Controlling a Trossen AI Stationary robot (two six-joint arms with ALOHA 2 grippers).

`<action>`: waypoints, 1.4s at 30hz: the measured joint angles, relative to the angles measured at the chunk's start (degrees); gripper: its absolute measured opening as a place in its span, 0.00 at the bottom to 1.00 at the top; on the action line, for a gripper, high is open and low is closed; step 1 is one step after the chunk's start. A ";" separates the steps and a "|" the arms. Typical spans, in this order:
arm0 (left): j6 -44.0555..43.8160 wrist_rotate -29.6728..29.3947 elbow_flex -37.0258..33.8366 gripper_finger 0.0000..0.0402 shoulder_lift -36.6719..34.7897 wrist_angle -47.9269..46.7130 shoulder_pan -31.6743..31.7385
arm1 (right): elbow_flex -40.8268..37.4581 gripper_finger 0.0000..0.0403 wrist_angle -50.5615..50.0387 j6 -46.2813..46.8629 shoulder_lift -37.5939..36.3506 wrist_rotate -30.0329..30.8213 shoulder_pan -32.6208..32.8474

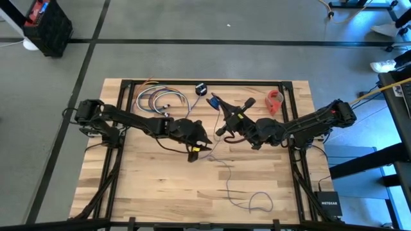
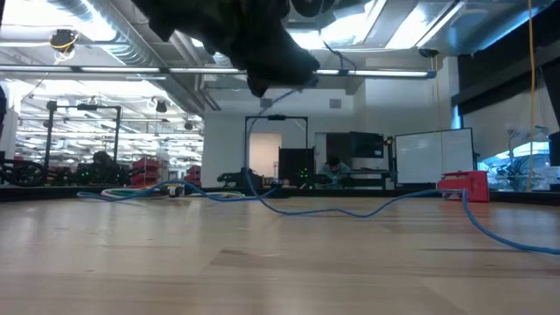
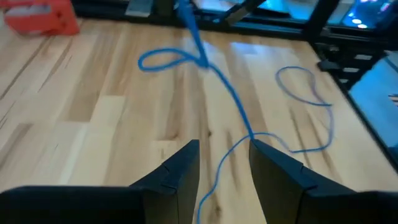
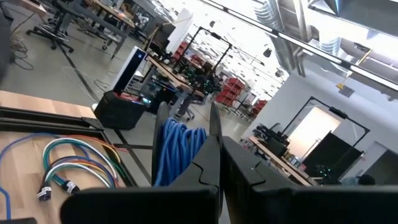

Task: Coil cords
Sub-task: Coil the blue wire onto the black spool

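Blue, thread-thin cord runs from the bench's centre toward 5 o'clock, ending in a loose loop near the front edge. I judge it limp and light, likely to slip and spring out of shape, so I'd take hold close to the wound bundle rather than the trailing tail. My right gripper, just right of centre, is clamped shut with its jaws pinching the thin black rim of the blue cord's spool. My left gripper, just left of centre, stands narrowly parted, the cord passing between its jaws without being pinched.
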 joint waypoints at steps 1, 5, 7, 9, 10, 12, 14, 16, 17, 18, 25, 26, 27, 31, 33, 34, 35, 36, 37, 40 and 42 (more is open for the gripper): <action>-0.32 -0.01 0.15 0.33 0.41 -0.23 0.23 | 0.02 0.01 0.01 -0.02 0.00 -0.01 0.00; -0.79 0.01 0.45 0.33 0.97 0.79 0.54 | 0.02 0.01 -0.17 -0.23 0.00 0.01 0.00; -0.81 0.38 0.49 0.33 1.12 1.28 0.52 | 0.02 0.02 -0.18 -0.24 0.02 0.01 0.00; -0.81 2.00 0.49 0.33 1.12 1.39 0.54 | 0.02 0.02 -0.20 -0.26 0.02 0.01 0.00; -0.81 3.17 0.49 0.33 1.12 1.36 0.53 | 0.02 0.02 -0.17 -0.27 0.02 0.04 0.00; -0.60 4.08 0.49 0.33 1.12 1.58 0.52 | 0.02 0.02 -0.20 -0.72 0.02 0.01 0.00; -0.40 4.12 0.47 0.33 1.27 1.82 0.41 | 0.02 0.02 -0.20 -0.83 0.02 0.01 0.00; -0.95 4.27 0.49 0.33 1.71 2.60 0.41 | 0.02 0.02 -0.20 -0.83 0.02 0.00 0.00; -1.19 4.50 0.49 0.33 1.80 2.19 0.41 | 0.02 0.02 -0.20 -0.83 0.02 0.01 0.00; -1.02 5.16 0.49 0.33 1.96 1.99 0.45 | 0.02 0.02 -0.19 -0.83 0.02 0.01 0.00; 1.03 8.23 0.47 0.33 1.81 -0.19 0.94 | 0.02 0.02 -0.26 -1.05 0.02 0.45 0.00; 0.89 9.02 0.47 0.33 1.75 -0.09 1.18 | 0.02 0.02 -0.30 -1.07 0.02 0.45 0.00; 0.90 9.61 0.49 0.33 1.72 -0.24 1.37 | 0.02 0.02 -0.28 -1.07 0.02 0.45 0.00; 1.11 10.61 0.47 0.33 1.64 -1.88 1.77 | 0.02 0.02 -0.42 -1.12 0.02 0.45 0.00; 1.15 10.76 0.47 0.33 1.64 -2.61 1.91 | 0.02 0.02 -0.55 -1.12 0.02 0.45 0.00; 1.14 10.78 0.47 0.33 1.64 -2.89 2.02 | 0.02 0.02 -0.57 -1.12 0.02 0.43 0.00; 1.14 10.81 0.47 0.33 1.64 -2.98 2.05 | 0.02 0.02 -0.57 -1.12 0.02 0.45 0.00; 1.14 10.81 0.48 0.33 1.64 -2.95 2.07 | 0.02 0.02 -0.57 -1.12 0.02 0.43 0.00; 1.18 10.88 0.47 0.33 1.64 -2.95 2.06 | 0.02 0.02 -0.57 -1.12 0.02 0.43 0.00; 2.21 12.76 0.47 0.33 1.64 -3.16 2.00 | 0.02 0.02 -0.57 -1.14 0.02 0.43 0.00; 2.45 13.44 0.47 0.33 1.64 -3.19 2.01 | 0.02 0.02 -0.57 -1.14 0.02 0.43 0.00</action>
